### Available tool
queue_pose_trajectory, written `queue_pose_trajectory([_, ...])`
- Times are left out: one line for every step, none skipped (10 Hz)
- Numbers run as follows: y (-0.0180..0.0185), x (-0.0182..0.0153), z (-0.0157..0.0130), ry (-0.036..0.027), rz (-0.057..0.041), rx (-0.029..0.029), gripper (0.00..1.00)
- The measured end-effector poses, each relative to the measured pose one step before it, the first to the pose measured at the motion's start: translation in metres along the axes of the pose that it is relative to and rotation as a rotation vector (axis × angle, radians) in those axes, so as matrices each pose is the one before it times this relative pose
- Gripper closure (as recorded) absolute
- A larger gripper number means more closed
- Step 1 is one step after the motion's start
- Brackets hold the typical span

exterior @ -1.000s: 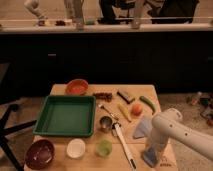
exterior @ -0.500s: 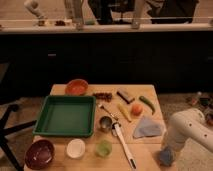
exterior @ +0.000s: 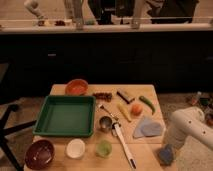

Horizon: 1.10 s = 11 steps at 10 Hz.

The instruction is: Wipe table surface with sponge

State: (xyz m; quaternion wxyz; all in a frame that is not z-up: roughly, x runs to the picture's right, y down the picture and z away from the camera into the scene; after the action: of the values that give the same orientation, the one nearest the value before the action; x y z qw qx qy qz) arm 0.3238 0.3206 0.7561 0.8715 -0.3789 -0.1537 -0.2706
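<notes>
The table surface (exterior: pixel 150 150) is a light tan wooden top set with dishes and food. My white arm reaches in from the right. My gripper (exterior: pixel 166 156) is at its lower end, at the table's front right corner. It holds the sponge (exterior: pixel 166 153), a small blue-grey block, pressed down at the table's right edge. The pale blue folded cloth (exterior: pixel 148 128) lies just above and to the left of the sponge, apart from it.
A green tray (exterior: pixel 65 116) fills the left middle, with an orange bowl (exterior: pixel 76 86) behind it. In front stand a dark red bowl (exterior: pixel 40 153), a white cup (exterior: pixel 75 148) and a green cup (exterior: pixel 104 148). A metal cup (exterior: pixel 105 123), a long utensil (exterior: pixel 123 146), an orange fruit (exterior: pixel 136 109) and a green pepper (exterior: pixel 146 103) lie mid-table.
My arm and the sponge have slid to the right, from beside the cloth to the table's right front corner. The cloth is now uncovered.
</notes>
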Motion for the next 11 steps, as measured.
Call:
queue_pose_trajectory([-0.01021, -0.01334, 0.00131, -0.0049, -0.01559, -0.00129, 1.0])
queue_pose_trajectory([-0.01416, -0.01507, 0.00111, -0.00207, -0.01978, 0.00729, 1.0])
queue_pose_trajectory([-0.01613, -0.01931, 0.00153, -0.00591, -0.02782, 0.00267, 1.0])
queue_pose_trajectory([-0.00739, -0.00992, 0.00122, -0.00416, -0.01643, 0.00171, 1.0])
queue_pose_trajectory([-0.00457, -0.00982, 0.00194, -0.00452, -0.01566, -0.00195, 1.0])
queue_pose_trajectory([-0.00153, -0.00638, 0.00233, -0.00367, -0.00569, -0.00311, 1.0])
queue_pose_trajectory([0.00141, -0.00309, 0.00143, -0.00134, 0.00043, -0.00328, 1.0])
queue_pose_trajectory([0.00482, 0.00126, 0.00063, 0.00015, 0.00776, -0.0028, 1.0])
queue_pose_trajectory([0.00884, 0.00547, 0.0001, 0.00016, 0.01343, -0.00202, 1.0])
queue_pose_trajectory([0.01021, 0.00873, -0.00079, 0.00231, 0.01252, -0.00156, 1.0])
queue_pose_trajectory([0.01364, 0.01313, -0.00101, 0.00257, 0.01854, -0.00117, 1.0])
